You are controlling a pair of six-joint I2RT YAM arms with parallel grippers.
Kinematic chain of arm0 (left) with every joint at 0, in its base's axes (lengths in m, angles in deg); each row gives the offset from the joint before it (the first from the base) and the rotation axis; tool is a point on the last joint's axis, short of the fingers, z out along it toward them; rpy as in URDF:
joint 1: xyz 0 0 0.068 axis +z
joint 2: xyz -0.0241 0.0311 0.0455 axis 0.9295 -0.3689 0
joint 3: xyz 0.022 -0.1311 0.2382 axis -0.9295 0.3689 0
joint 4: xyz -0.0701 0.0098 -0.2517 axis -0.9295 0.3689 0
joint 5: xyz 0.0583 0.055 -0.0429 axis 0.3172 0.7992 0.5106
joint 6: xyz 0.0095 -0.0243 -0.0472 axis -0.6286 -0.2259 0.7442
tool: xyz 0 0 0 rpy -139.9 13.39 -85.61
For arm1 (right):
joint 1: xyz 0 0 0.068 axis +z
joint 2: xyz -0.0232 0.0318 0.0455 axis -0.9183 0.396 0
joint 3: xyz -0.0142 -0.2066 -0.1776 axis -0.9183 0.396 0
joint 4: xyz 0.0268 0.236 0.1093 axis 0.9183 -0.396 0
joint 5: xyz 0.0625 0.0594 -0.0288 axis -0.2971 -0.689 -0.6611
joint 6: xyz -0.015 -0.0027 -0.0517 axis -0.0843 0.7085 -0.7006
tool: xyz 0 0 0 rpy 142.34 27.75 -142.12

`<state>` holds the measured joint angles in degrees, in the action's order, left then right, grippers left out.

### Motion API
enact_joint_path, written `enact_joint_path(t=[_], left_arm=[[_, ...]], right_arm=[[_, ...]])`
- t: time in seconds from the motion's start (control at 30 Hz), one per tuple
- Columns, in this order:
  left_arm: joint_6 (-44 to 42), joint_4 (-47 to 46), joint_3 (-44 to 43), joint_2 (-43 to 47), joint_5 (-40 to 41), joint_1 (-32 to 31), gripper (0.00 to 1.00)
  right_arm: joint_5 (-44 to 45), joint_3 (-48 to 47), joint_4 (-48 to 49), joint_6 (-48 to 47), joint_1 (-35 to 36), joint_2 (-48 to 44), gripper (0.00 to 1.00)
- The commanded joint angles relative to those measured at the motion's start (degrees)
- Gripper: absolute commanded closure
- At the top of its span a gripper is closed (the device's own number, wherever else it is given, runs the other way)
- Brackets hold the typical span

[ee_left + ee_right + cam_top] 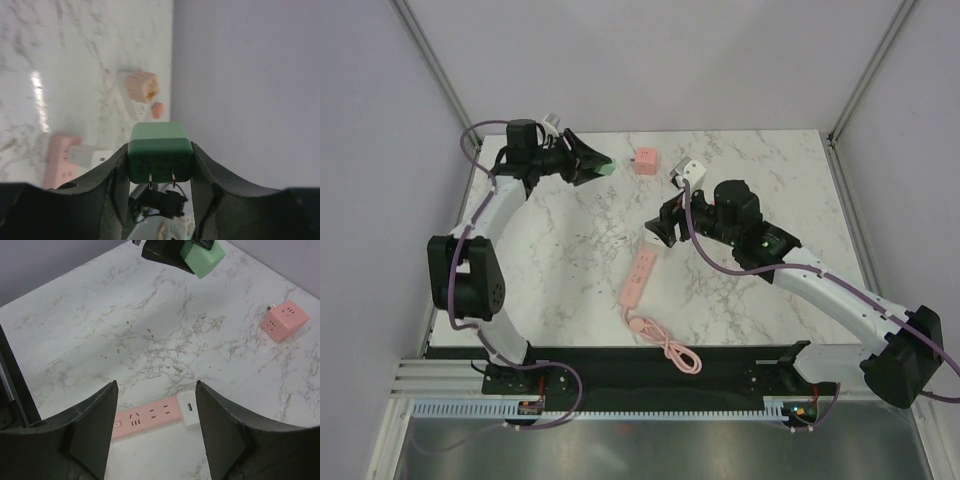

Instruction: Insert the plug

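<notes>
Top external view, nearest first: a pink cable (pixel 665 352) lies coiled at the near edge of the surface (pixel 560 250) and joins the pink power strip (pixel 638 280), which lies flat mid-surface. The strip looks light and free to slide on the smooth marble, so I judge it needs pinning across its narrow body, clear of the sockets. The right fingers (pixel 92 425) are spread wide and empty above its white far end. Farther off, at the far left, the left fingers (pixel 117 175) are clamped on the flat sides of the green plug (pixel 160 152), held off the surface, its 2 thin prongs (pixel 150 186) bare. The plug seems small, rigid and smooth-sided. It could twist in the grip under a push, and the prongs could bend. A pink cube adapter (pixel 644 161) sits at far centre.
</notes>
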<state>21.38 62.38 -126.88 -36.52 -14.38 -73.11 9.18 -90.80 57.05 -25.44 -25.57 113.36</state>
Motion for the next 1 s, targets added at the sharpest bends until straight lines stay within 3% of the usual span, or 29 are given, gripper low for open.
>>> enact_joint_path(t=[0.0, 0.2, 0.3, 0.5, 0.97], left_arm=[[18.65, -22.79, 10.11, 6.22, -15.84, -1.22, 0.98], [26.31, -33.34, 17.41, 12.74, -21.38, -5.08, 0.98], [30.09, -38.61, 20.67, 16.17, -22.87, -6.58, 0.98], [42.12, -53.72, 25.07, 19.43, -23.85, -10.27, 0.98], [51.63, -62.88, 26.66, 19.52, -19.37, -14.76, 0.98]], right_arm=[[-7.18, 1.71, 9.72, -5.57, -1.81, -2.42, 0.29], [-23.59, 4.79, 20.43, -3.39, -7.69, -3.04, 0.3], [-27.31, 6.02, 24.83, -1.8, -8.32, -4.36, 0.3], [-27.32, 7.34, 30.38, -0.41, -8.41, -5.85, 0.31], [-26.62, 6.55, 35.13, 1.54, -7.35, -4.36, 0.38]])
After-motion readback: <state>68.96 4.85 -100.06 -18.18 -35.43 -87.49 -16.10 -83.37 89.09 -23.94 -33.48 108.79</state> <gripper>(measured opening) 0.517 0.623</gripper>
